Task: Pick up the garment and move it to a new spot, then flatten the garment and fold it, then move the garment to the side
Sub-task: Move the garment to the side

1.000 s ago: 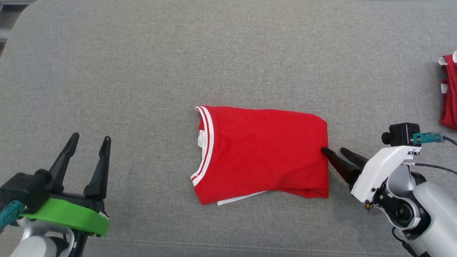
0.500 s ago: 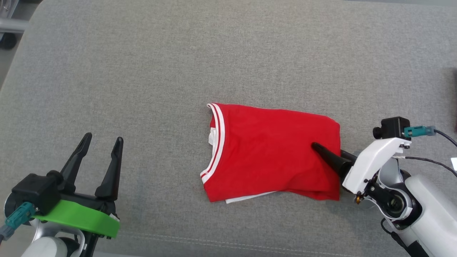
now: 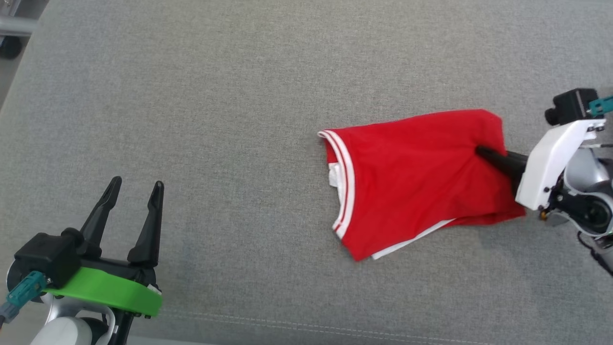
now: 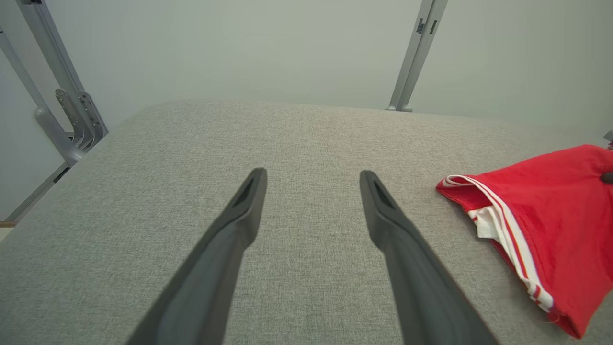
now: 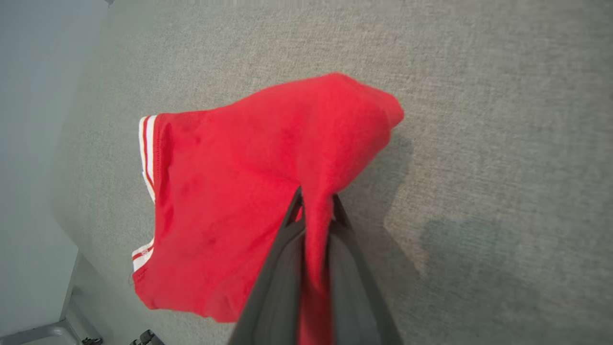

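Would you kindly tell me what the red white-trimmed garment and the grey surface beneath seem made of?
Red white-trimmed garment: likely soft matte knit jersey; it drapes and creases. Grey surface: apparently woven upholstery fabric, matte, with visible weave.

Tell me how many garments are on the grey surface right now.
1. The red garment lies right of centre on the grey surface, its right edge pinched in the right pincer. More could lie beyond the picture's edges.

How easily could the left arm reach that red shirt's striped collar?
Probably yes: only bare grey cushion lies between its open fingers and the collar, though it looks a long stretch.
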Robot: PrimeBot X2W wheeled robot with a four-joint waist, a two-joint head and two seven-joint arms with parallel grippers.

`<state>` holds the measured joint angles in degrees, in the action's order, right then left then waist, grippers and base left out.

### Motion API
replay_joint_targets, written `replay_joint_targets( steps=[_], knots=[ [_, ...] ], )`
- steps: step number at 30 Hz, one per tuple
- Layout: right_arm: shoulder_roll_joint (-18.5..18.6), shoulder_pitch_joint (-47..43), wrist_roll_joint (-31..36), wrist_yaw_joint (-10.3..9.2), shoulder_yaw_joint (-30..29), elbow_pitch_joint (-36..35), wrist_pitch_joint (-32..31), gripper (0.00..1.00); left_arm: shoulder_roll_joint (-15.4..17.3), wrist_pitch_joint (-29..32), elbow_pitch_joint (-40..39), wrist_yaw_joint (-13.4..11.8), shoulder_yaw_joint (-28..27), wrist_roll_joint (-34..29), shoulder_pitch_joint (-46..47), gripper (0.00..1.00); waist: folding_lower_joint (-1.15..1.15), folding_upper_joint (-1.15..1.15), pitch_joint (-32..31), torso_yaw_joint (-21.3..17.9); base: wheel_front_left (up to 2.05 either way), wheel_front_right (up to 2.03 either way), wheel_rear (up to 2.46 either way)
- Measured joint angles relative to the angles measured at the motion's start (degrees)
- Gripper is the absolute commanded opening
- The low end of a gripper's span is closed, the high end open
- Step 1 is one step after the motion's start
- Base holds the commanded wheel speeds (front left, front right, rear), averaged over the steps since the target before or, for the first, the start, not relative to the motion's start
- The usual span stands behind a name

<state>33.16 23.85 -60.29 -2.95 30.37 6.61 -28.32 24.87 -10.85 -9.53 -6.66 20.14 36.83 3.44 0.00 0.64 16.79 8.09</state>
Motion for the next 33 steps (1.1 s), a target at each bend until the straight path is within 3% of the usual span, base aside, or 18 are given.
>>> replay_joint_targets(
  steps=[6,14,21,33],
  knots=[
    [7.2,4.2,1.3,-0.76,-3.2,1.5,-3.8,0.0,-0.3,-0.1,0.1,0.0,-0.3,-0.3,-0.1,1.0,0.0,0.0,0.3,-1.5,0.0,0.0,0.0],
    [12.1,7.4,1.8,-2.01,-6.3,2.8,-6.9,0.0,-0.6,-0.1,0.0,-0.2,-0.2,-0.3,-0.6,1.0,0.0,0.0,0.8,-3.7,0.0,0.0,0.0],
    [14.4,10.0,1.8,-3.21,-9.7,3.0,-8.0,0.0,-0.6,0.0,-0.6,-0.2,-0.8,-0.4,-0.6,1.0,0.0,0.0,2.0,-5.7,0.0,0.0,0.0],
    [14.3,12.5,1.1,-3.7,-12.8,3.2,-8.0,0.0,-0.5,0.8,-1.6,-0.2,-1.2,-1.8,-0.5,1.0,0.0,0.0,3.9,-8.8,0.0,0.0,0.0]
  ],
)
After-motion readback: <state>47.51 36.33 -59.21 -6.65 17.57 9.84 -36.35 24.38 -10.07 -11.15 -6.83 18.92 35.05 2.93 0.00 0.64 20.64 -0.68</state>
